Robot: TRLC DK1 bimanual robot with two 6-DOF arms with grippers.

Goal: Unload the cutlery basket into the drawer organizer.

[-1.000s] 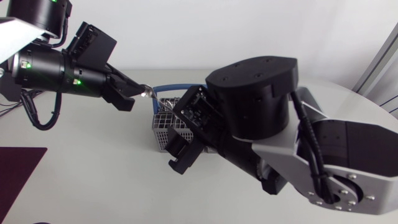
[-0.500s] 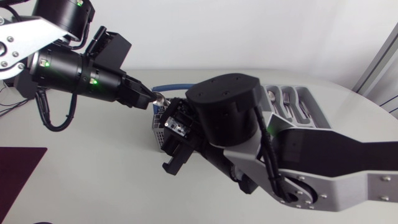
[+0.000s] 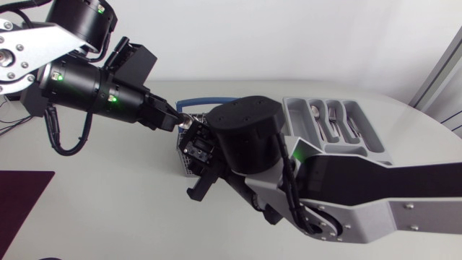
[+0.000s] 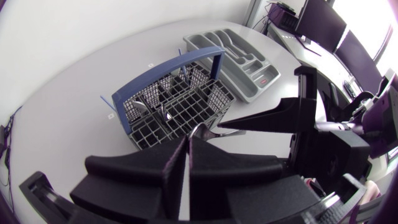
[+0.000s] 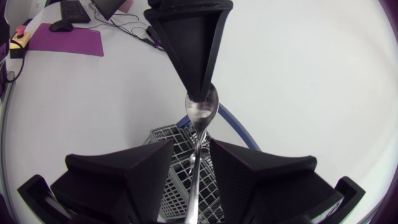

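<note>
A pale grey bench [image 3: 86, 217] is seen from above, with a dark maroon mat [image 3: 22, 198] laid at its left edge. The left arm [image 3: 79, 87] is seen entering from the left. Its matte black left gripper [image 3: 175, 119] is pressed together on the bowl end of a shiny steel spoon [image 3: 186, 121], which is held above the bench. The bulky right arm [image 3: 249, 141] is seen reaching across from the right, so most of the grey wire cutlery basket [image 3: 183, 156] is hidden beneath it. The basket's blue hoop handle [image 3: 196, 100] is left showing. Further right, well apart from the spoon, the grey plastic drawer organizer [image 3: 377, 153] is set. Forks and spoons [image 3: 333, 117] are laid in its long compartments.

From the left wrist, the two fingers are seen closed tight together, with the spoon's bowl projecting from their tips. Ahead of them the basket is shown, with several pieces of cutlery [image 4: 163, 114] stood in its cells, and the organizer is placed beyond it.

From the right wrist, the right gripper [image 5: 191, 149] is shown spread. The spoon's handle is run between its fingers, with a gap visible on each side. The bowl is pinched by the left gripper's tip, and the basket is seen underneath.
</note>
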